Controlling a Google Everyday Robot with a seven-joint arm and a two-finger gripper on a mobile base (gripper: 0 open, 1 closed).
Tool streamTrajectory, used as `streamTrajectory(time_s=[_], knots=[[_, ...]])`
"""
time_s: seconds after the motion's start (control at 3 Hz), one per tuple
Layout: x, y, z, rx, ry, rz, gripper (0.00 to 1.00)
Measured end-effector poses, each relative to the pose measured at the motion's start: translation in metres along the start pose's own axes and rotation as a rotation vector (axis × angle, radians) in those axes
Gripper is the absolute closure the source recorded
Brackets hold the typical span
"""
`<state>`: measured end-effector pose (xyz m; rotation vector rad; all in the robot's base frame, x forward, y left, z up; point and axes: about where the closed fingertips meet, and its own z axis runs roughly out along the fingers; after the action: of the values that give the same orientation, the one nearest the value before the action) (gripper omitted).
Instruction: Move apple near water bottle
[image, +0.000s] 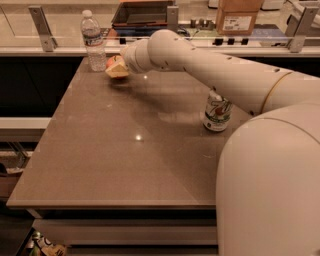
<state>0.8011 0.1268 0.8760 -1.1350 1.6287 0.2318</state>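
Note:
The water bottle (93, 42), clear with a white cap, stands upright at the far left corner of the brown table (125, 165). My gripper (118, 69) reaches across the table's far edge and is shut on the red-orange apple (110, 63). It holds the apple just right of the bottle's base, close above the tabletop. The pale fingers cover much of the apple, so I cannot tell whether it touches the table.
A green-and-white soda can (216, 114) stands at the right of the table, under my arm. Behind the table a counter carries a dark tray (142, 12), a cardboard box (237, 15) and metal rail posts (42, 27). My white arm fills the right foreground.

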Motion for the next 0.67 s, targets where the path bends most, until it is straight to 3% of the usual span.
streamTrajectory(time_s=[0.33, 0.67], knots=[[0.0007, -0.0001, 0.0004, 0.001, 0.000, 0.001, 1.00], [0.0005, 0.0020, 0.0021, -0.002, 0.000, 0.001, 0.82]])
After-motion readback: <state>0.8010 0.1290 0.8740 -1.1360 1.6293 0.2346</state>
